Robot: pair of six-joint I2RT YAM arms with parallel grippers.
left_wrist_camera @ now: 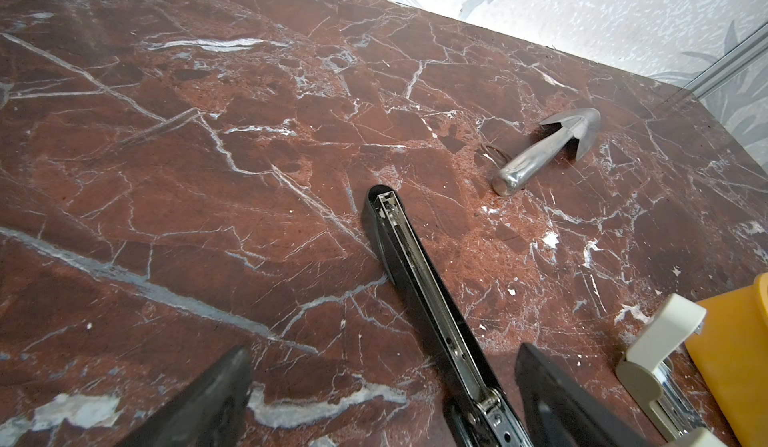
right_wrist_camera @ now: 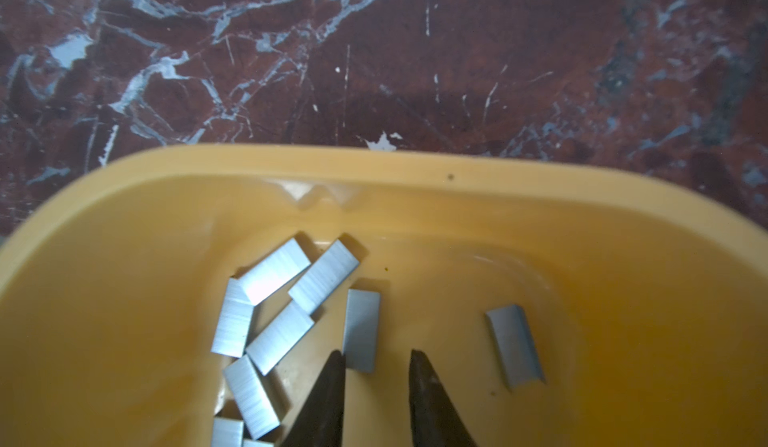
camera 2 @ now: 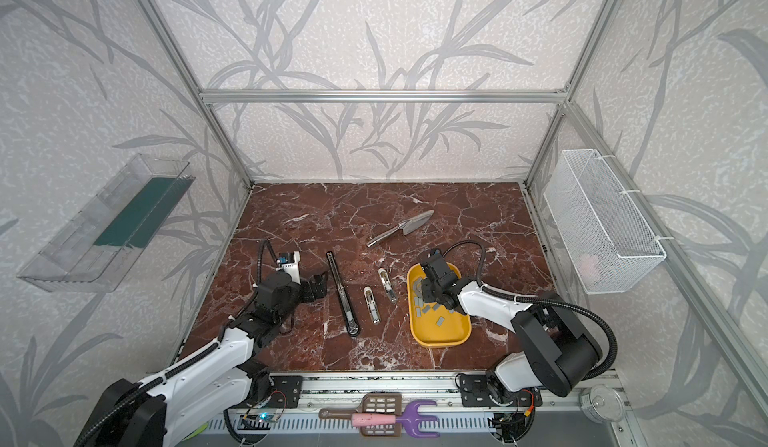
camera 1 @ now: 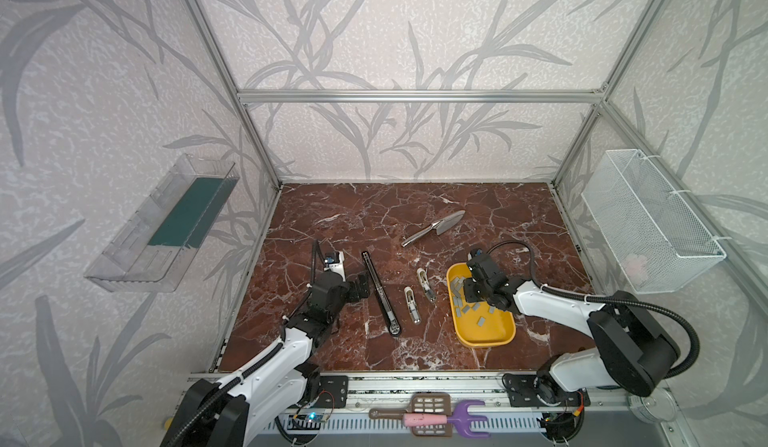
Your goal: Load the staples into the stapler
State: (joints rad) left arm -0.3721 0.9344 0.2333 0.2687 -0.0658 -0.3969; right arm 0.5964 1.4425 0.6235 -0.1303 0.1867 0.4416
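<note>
A long black stapler lies opened flat on the marble, its metal channel facing up. My left gripper is open wide and low, and the stapler's hinge end runs between its fingers, close to one of them. In both top views it sits just left of the stapler. Several grey staples lie in a yellow tray. My right gripper is down in the tray with a narrow gap between its jaws. One staple strip lies just past its fingertips, ungripped; more strips are clustered beside it.
Two small cream and chrome staplers lie between the black stapler and the tray. A metal trowel lies further back. A white wire basket hangs on the right wall and a clear bin on the left.
</note>
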